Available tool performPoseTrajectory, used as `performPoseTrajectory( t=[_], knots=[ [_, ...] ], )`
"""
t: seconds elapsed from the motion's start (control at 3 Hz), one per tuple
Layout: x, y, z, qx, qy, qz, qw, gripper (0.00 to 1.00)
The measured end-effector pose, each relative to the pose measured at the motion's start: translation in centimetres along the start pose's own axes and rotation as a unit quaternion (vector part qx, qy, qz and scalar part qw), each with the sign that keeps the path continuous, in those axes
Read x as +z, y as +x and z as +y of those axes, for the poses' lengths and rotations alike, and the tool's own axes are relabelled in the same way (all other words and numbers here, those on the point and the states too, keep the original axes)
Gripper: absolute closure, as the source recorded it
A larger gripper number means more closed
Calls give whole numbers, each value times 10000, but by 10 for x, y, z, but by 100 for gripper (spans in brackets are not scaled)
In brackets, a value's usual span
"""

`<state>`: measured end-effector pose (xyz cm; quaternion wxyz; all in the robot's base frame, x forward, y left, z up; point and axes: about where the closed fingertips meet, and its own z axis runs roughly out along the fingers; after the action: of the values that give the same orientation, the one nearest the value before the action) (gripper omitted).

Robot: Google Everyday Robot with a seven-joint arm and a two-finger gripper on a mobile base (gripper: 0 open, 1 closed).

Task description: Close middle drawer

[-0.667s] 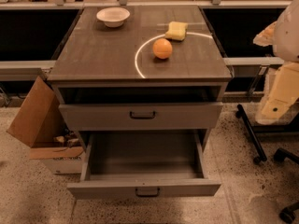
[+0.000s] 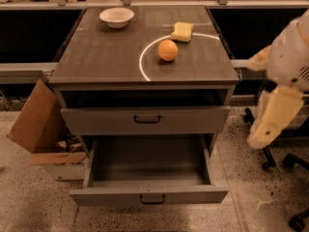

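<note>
The middle drawer (image 2: 149, 195) is pulled far out at the bottom of the grey cabinet. Its flat grey front with a small dark bar handle (image 2: 152, 198) faces me, and its deep grey box (image 2: 147, 161) is empty. The top drawer (image 2: 145, 120) above it stands slightly open. The lowest drawer is hidden beneath the open one. My arm (image 2: 289, 66) hangs at the right of the cabinet. My gripper (image 2: 257, 138) is at its lower end, well above the open box and clear of the drawer's right side.
On the cabinet top (image 2: 96, 57) sit a white bowl (image 2: 117, 17), an orange (image 2: 168, 50) and a yellow sponge (image 2: 182, 31). An open cardboard box (image 2: 36, 122) leans against the cabinet's left side. Chair wheels (image 2: 270, 163) stand on the floor at the right.
My arm has swung a little left and down, closer to the cabinet's right side. The drawers have not moved.
</note>
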<state>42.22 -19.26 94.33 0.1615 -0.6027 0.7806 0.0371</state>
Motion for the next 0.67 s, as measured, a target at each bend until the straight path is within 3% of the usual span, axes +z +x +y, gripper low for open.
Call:
performPoseTrajectory(
  t=[0.33, 0.67],
  knots=[
    [57, -8, 47, 350, -728, -689, 9943, 0],
    [103, -38, 98, 791, -1311, -1370, 9787, 0]
  ],
)
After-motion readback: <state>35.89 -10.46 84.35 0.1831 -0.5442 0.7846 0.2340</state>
